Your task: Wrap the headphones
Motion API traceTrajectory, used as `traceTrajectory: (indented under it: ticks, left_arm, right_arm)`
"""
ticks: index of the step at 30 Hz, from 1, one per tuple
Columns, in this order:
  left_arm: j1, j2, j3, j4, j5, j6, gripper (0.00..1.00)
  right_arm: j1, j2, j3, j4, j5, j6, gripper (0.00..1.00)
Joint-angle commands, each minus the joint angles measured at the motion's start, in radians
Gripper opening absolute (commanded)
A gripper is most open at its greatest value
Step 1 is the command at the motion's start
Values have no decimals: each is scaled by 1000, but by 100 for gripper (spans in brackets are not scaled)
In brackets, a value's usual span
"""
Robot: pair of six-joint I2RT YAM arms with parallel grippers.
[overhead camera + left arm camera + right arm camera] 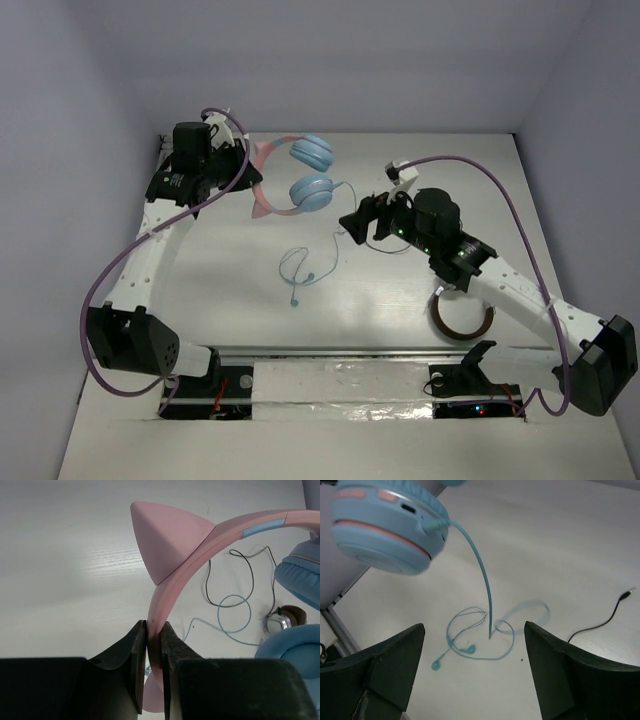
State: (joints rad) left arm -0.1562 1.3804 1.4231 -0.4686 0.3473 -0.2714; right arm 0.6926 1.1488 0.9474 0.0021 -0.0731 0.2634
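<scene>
Left wrist view, close in: why is the left gripper (154, 630) pinched shut on the pink headband (225, 530), just under its cat ear (165, 540)?
— To hold the headphones (312, 192) up at the far left of the table (230, 290), I'd say, so the cable (482, 580) hangs free for winding.
— And the right gripper (474, 630)?
— Jaws wide, empty, below a light-blue earcup (380, 535); the thin cable drops between them into loose loops on the table.
</scene>
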Motion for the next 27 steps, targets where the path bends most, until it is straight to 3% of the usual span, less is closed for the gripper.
traceTrajectory:
  ticks: [1,3,8,15,23,27]
  left_arm:
    - [-2,-29,62,4,139,-34,0]
    - [-2,-40,77,7,169,-43,0]
    - [-2,-63,151,33,269,-89,0]
    - [-2,-126,235,154,343,-251,0]
    - [-2,-158,301,240,409,-383,0]
    - [-2,-159,364,249,406,-416,0]
  right_arm:
    - [-2,14,13,134,-60,-78,86]
    - [-2,40,4,180,-70,-88,85]
    - [-2,89,36,260,-60,-112,70]
    - [-51,75,88,342,-207,-105,51]
    - [-61,144,157,351,-312,-99,54]
    - [-61,184,125,392,-359,-66,60]
